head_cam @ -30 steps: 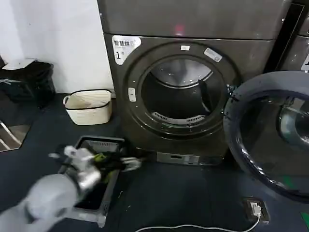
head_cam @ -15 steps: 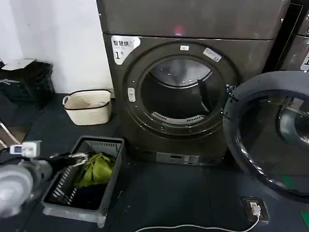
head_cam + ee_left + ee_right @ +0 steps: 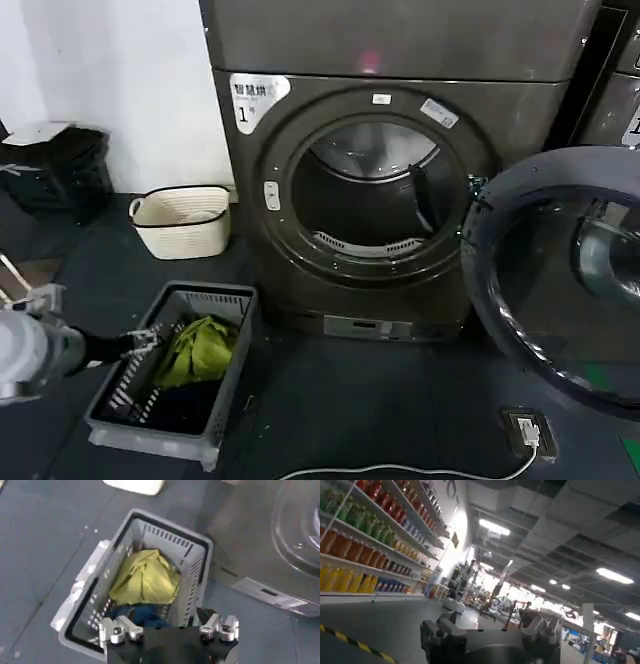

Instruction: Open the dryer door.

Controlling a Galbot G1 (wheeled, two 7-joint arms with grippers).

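Head view shows us the left pincer low at our left, fingers spread apart and holding nothing, poised over the near-left rim of a grey laundry basket on the floor. Just past its tips we see a yellow-green cloth lying in the basket, atop something blue. Beyond and to the right stands the dryer, its drum mouth exposed. Farther right the dryer door is swung wide open. The right pincer points up toward a ceiling; it is open.
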